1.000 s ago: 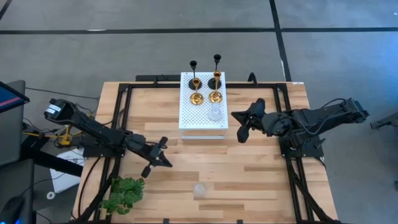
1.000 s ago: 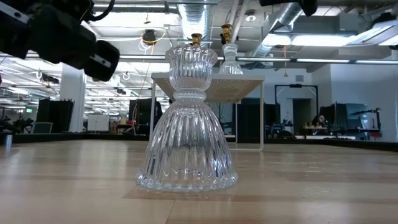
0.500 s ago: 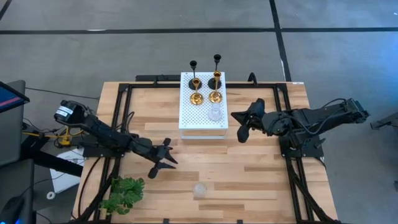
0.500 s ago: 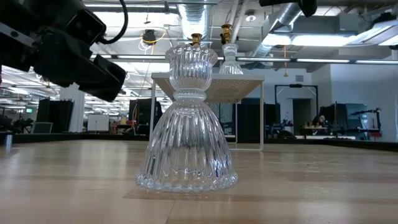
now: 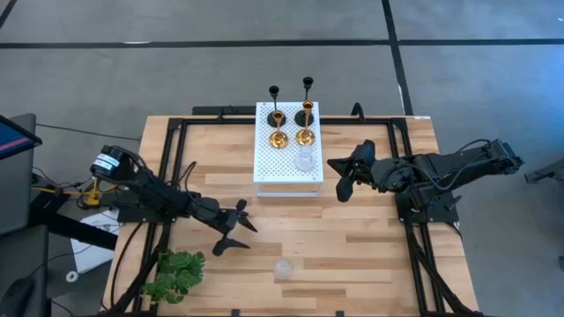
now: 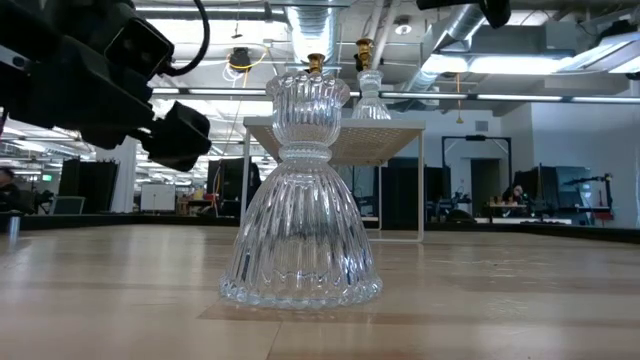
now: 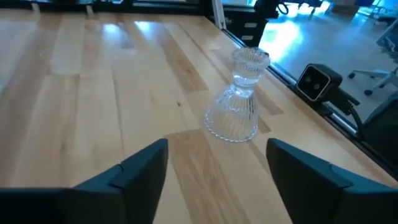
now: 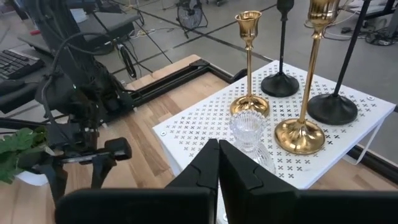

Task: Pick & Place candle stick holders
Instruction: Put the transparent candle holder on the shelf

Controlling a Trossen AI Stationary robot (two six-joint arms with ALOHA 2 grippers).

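One clear glass candle stick holder (image 5: pixel 282 269) (image 7: pixel 239 102) stands upright on its flared base on the bare table, near the front edge. My left gripper (image 5: pixel 240 231) (image 7: pixel 217 167) hovers open to its left and a little farther back, fingers pointed at it, touching nothing. On the white perforated board (image 5: pixel 273 167) stand two black holders (image 8: pixel 283 43), two gold holders (image 8: pixel 250 62) and a second glass holder (image 8: pixel 247 134). My right gripper (image 5: pixel 339 179) (image 8: pixel 219 165) waits shut, just right of the board.
A green leafy plant (image 5: pixel 176 275) lies at the table's near left corner, close to my left arm. A small camera (image 7: pixel 318 81) sits at the table's near edge in front of the glass holder. Bare wood stretches between the board and the glass holder.
My left gripper has moved toward the table's right and near edges, closer to the glass holder on the table, and has opened from shut to wide. The glass holder has stayed in place.
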